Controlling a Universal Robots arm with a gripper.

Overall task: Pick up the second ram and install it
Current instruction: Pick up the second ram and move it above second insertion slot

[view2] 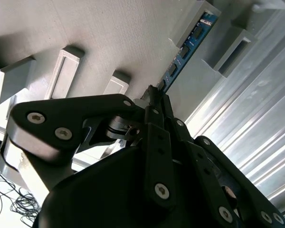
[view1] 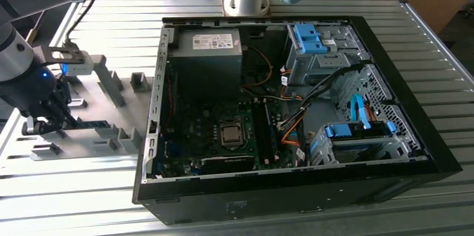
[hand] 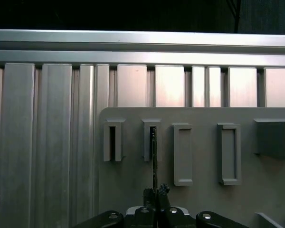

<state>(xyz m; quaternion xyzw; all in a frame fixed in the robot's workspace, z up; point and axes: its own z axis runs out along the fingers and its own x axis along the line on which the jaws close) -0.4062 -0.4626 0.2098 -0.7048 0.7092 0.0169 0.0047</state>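
The second ram (view2: 187, 45) is a thin blue board with black chips, lying along the grey holder plate (view1: 100, 100) with its far end in a grey holder block (view2: 206, 21). In the first wrist view the second ram (hand: 154, 156) appears edge-on, running into a slotted block (hand: 152, 137). My gripper (view2: 154, 92) is shut on the stick's near end, its black fingertips (hand: 149, 193) pinching both faces. In the exterior view the gripper (view1: 53, 120) hangs low over the plate at the exterior view's left, and the ram (view1: 87, 122) pokes out toward the case.
An open computer case (view1: 414, 152) fills the middle and the exterior view's right, with motherboard (view1: 222, 136), dark memory slots (view1: 267, 130), a power supply (view1: 207, 53) and blue drive brackets (view1: 311, 36). Several grey holder blocks (view1: 111, 83) stand on the plate. A ribbed metal table (view1: 74, 191) lies underneath.
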